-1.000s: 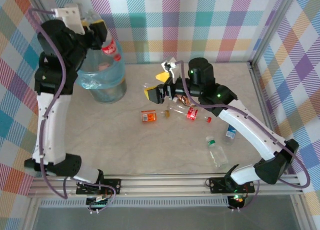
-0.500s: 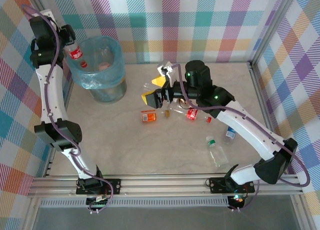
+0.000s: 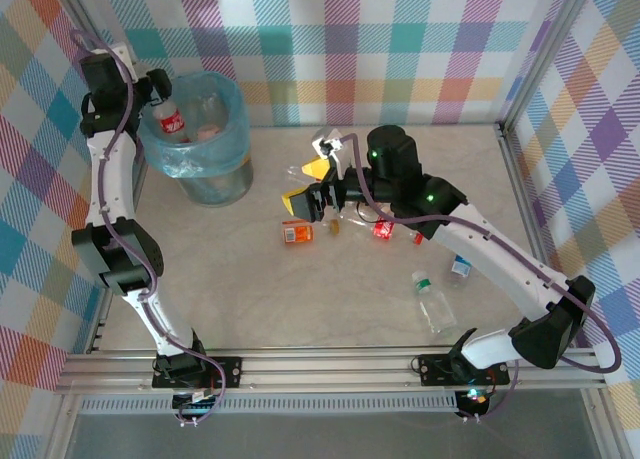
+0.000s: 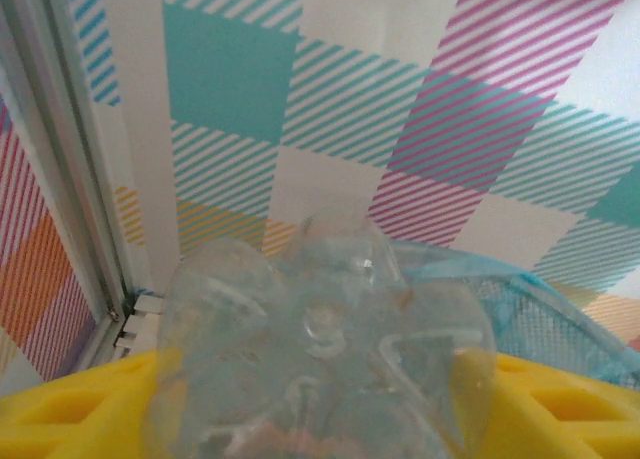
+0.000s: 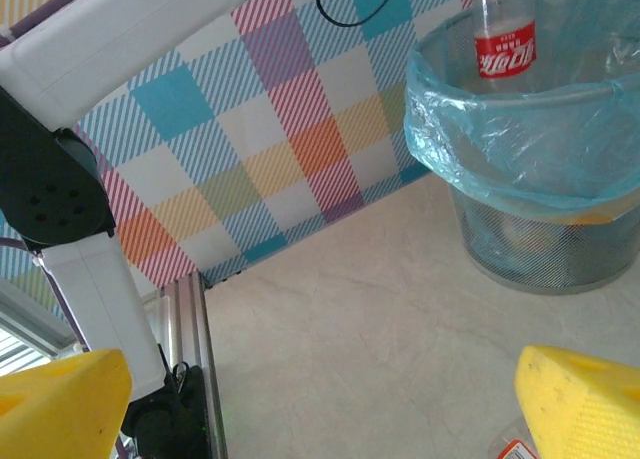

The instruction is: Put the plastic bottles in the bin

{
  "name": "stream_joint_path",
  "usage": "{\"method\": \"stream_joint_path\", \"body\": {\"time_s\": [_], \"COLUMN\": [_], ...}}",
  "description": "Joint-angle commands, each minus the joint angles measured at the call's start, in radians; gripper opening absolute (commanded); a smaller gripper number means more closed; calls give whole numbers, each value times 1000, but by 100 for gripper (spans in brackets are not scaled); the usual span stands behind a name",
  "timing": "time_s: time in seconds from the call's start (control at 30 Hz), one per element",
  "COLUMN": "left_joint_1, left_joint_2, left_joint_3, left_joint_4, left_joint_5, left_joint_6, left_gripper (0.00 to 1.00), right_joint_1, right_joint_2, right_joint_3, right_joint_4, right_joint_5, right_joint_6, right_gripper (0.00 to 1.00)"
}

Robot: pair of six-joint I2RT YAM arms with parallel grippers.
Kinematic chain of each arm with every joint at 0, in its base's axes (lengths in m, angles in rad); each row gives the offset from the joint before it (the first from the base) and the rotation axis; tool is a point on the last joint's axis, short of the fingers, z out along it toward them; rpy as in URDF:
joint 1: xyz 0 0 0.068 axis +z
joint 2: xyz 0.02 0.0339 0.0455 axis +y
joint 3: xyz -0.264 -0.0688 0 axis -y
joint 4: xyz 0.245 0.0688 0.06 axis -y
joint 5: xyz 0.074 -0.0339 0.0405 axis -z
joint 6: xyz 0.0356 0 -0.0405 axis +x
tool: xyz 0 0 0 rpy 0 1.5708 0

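Observation:
My left gripper [image 3: 158, 99] is raised over the left rim of the bin [image 3: 215, 159], a round mesh basket lined with a light-blue bag. Its yellow fingers [image 4: 70, 404] lie against both sides of a clear plastic bottle [image 4: 325, 349] with a red label [image 3: 172, 122], which hangs over the bin's mouth. That bottle [image 5: 505, 39] also appears above the bin [image 5: 520, 169] in the right wrist view. My right gripper [image 3: 309, 185] hovers open above the table, with nothing between its fingers [image 5: 60, 404]. Just beside it lie an orange-labelled bottle [image 3: 297, 233], a clear one [image 3: 350, 215] and a red-labelled one [image 3: 383, 227].
Nearer the right arm lie a green-capped bottle [image 3: 432, 301] and a blue-labelled bottle [image 3: 460, 266]. A red cap [image 3: 417, 238] sits on the end of the red-labelled bottle. Checked walls close the back and sides; a metal rail [image 3: 330, 364] edges the front.
The left arm swung down and back to the left, then brought the bottle a little right over the bin's mouth. The right gripper drifted slightly left and forward, still open.

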Motion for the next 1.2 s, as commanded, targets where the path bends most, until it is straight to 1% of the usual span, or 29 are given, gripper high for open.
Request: {"method": "stream_joint_path", "body": {"time_s": [0.0, 0.07, 0.13, 0.53, 0.67, 0.77, 0.9, 1.03, 1.17], "left_joint_1": [0, -1, -1, 1, -1, -15, -53, -122, -211], "left_joint_2": [-4, -12, -21, -48, -63, -98, -167, -253, -342], "left_joint_3": [-16, -26, -35, -17, 1, 3, -2, -34, -89], "left_joint_4": [59, 57, 59, 35, 13, 3, -30, -57, -73], "left_joint_5": [39, 48, 55, 58, 71, 76, 83, 84, 87], "left_joint_6": [24, 27, 29, 28, 18, 15, 29, 84, 121], "left_gripper": [81, 85, 86, 85, 83, 83, 83, 82, 82], "right_joint_1": [9, 12, 13, 23, 24, 24, 21, -12, -77], "right_joint_2": [-9, -10, -12, -13, -9, 4, 40, 59, 54], "right_joint_3": [-14, -13, -13, -7, 9, 52, 140, 186, 189], "right_joint_4": [-4, -11, -16, -21, -57, -146, -346, -520, -691], "right_joint_5": [1, 5, 7, 21, 51, 107, 251, 342, 450], "right_joint_6": [-7, -8, -11, -10, -15, -39, -78, -92, -27], "right_gripper": [98, 98, 98, 98, 98, 99, 100, 99, 99]}}
